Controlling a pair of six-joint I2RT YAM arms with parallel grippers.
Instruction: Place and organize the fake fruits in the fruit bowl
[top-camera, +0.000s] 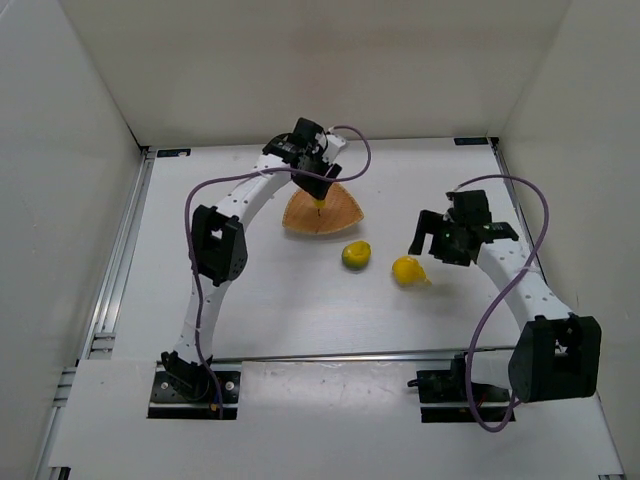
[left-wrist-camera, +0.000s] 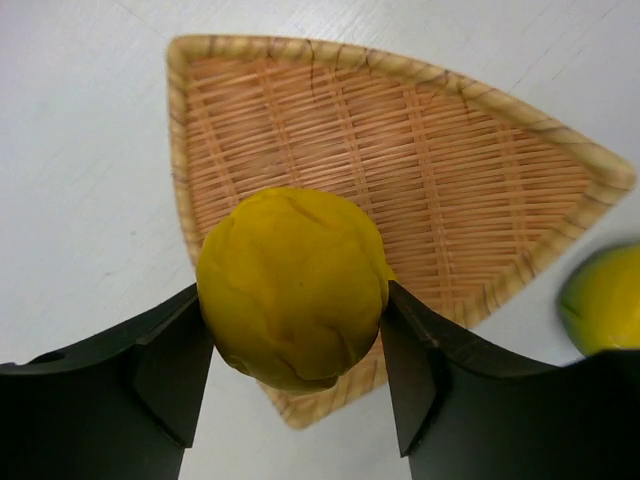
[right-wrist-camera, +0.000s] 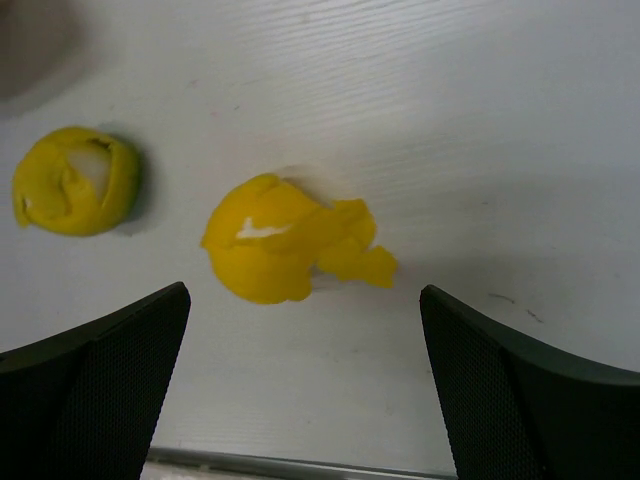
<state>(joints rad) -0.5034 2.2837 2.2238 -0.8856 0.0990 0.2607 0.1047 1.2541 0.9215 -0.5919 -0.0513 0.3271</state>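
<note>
As the Drop Nears, Aim Matters

Left gripper (left-wrist-camera: 292, 310) pinches a yellow pear (left-wrist-camera: 285, 265) over the fruit bowl (left-wrist-camera: 450, 180): better to lower it into a corner before releasing. Green citrus (top-camera: 356, 255) lies just outside; right gripper (right-wrist-camera: 302, 300), spread, hovers above the second pear (right-wrist-camera: 280, 240).

Wide overhead, two downward wrist close-ups

- A white, faintly wood-grained table (top-camera: 300, 310) carried three things.
- A shallow, rounded-triangular, light brown woven bowl (top-camera: 345, 212) sat toward its far middle.
- A round green-and-yellow plastic fruit (top-camera: 356, 255) lay near the bowl.
- A yellow pear-shaped plastic fruit (top-camera: 407, 270) lay beside that one, not touching it.
</note>
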